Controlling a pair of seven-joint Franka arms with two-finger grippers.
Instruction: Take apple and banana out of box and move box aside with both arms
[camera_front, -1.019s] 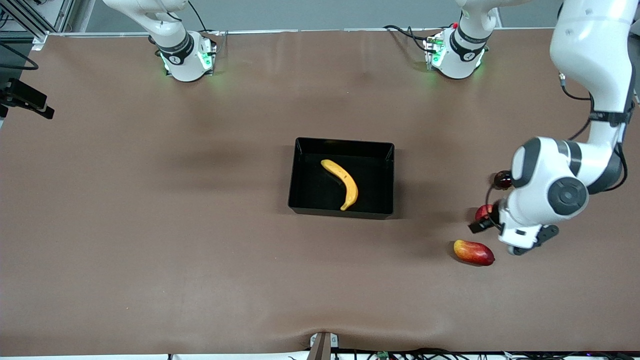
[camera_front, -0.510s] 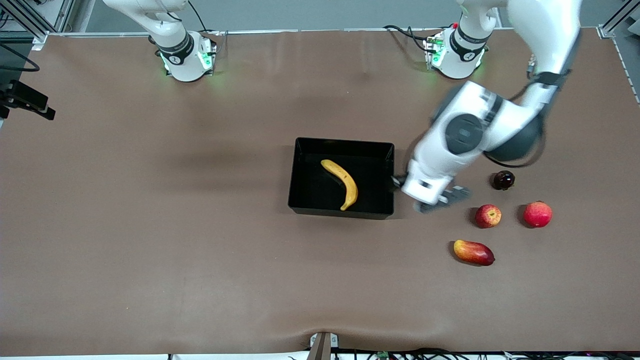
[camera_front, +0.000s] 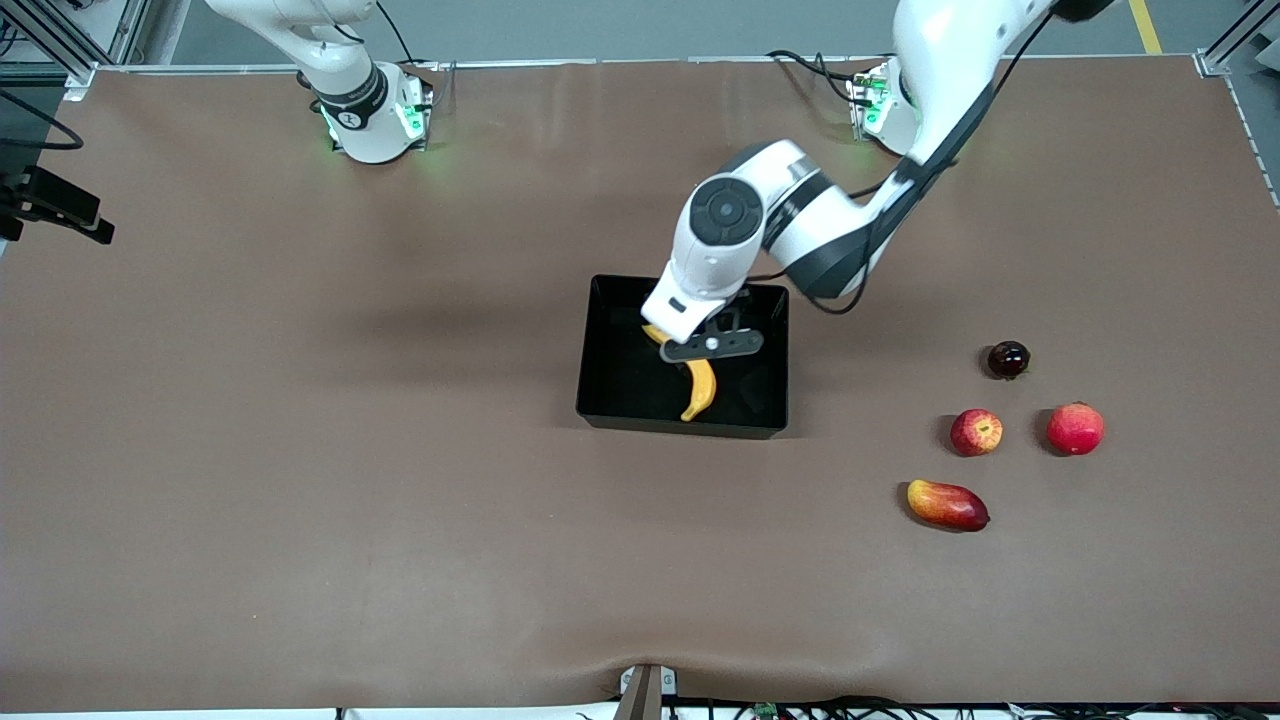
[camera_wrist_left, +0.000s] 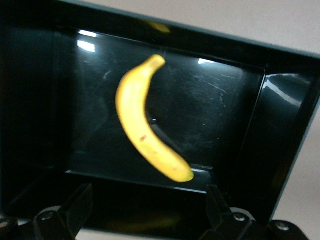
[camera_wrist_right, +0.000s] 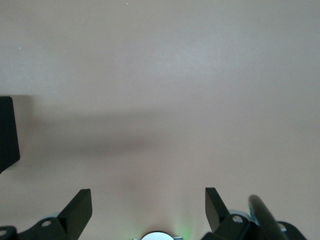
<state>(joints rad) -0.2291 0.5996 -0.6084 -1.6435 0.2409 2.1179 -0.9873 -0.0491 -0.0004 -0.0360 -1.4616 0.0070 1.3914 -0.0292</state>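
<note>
The black box sits mid-table with the yellow banana lying inside it. My left gripper hangs open over the box, above the banana's upper half, and holds nothing. In the left wrist view the banana lies whole on the box floor, ahead of the open left gripper. The small red apple rests on the table toward the left arm's end. My right gripper is open over bare table near its own base and shows at the far left edge of the front view; the right arm waits.
A larger pink-red round fruit lies beside the apple. A red-yellow mango lies nearer the front camera, and a dark round fruit lies farther from it. A black corner shows at the edge of the right wrist view.
The left arm has swung from over the loose fruits at its end of the table to over the box, its gripper open and holding nothing throughout. The fruits and the right arm stayed put.
</note>
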